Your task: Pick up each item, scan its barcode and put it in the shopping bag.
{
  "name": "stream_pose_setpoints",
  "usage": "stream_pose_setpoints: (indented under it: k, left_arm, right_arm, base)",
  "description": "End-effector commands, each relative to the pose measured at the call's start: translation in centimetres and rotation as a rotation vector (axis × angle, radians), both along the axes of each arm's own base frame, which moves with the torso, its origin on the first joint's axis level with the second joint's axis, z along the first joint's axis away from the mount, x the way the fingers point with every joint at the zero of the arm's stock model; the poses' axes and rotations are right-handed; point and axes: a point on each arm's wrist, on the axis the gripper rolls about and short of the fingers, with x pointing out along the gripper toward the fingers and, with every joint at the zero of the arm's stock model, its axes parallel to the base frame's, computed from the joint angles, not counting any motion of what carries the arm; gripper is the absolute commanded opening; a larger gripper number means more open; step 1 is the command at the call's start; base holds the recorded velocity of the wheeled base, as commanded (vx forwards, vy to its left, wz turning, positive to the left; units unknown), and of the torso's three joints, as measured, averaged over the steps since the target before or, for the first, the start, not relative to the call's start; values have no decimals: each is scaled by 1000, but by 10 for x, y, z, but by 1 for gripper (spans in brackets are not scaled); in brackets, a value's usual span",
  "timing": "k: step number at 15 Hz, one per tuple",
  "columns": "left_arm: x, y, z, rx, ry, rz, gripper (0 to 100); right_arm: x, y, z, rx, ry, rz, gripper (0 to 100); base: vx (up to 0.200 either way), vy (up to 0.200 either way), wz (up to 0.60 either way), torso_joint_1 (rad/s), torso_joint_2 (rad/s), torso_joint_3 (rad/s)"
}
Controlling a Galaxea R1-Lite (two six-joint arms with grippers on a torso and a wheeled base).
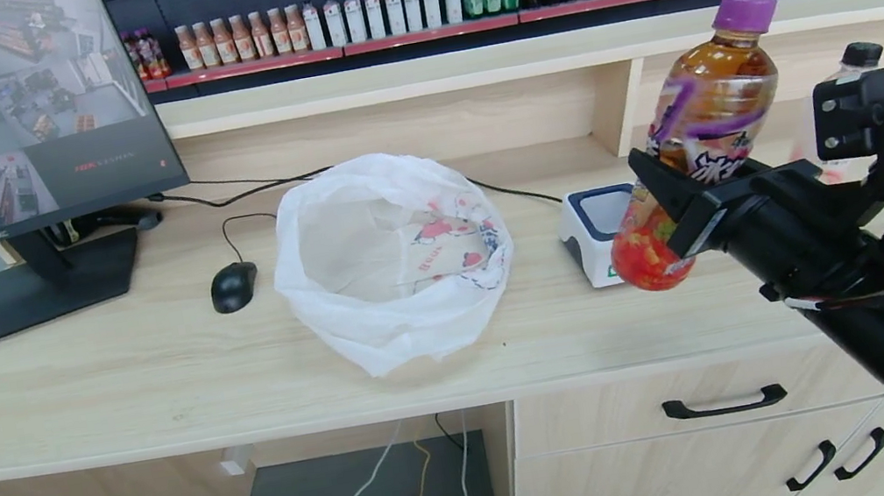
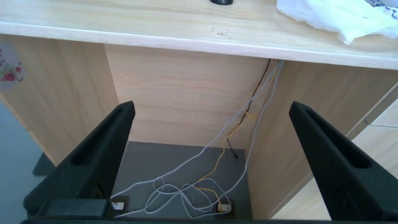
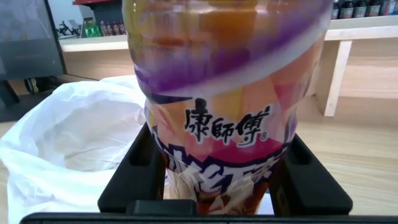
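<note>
Bottle (image 1: 701, 145), purple cap: lifted off the counter (image 1: 117, 379), tilted, to the right of the bag (image 1: 366, 331).
Right gripper (image 1: 679, 202): jaws clamped on the bottle's lower half.
Left gripper (image 2: 211, 109): jaws wide, holding nothing; low, below and nearer than the bag, facing the cables under the counter.
Bag: white, mouth open, standing mid-counter; no item made out inside, only its own print.
Scanner (image 1: 595, 237): just right of the bag, the held bottle's base close beside it.
Second bottle (image 1: 860, 56), black cap: farther right of the bag, towards the back.
Status: first item picked and likely at the scan; bagging it, then the second bottle, left to do.
</note>
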Motion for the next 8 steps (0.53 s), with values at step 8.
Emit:
stream_pose_setpoints:
  k: [8]
  left_arm:
    - [0,0,0,2,0,0,100]
  right_arm:
    - [25,21,9,164,-4,86,0]
  base:
    - [0,0,0,0,0,0]
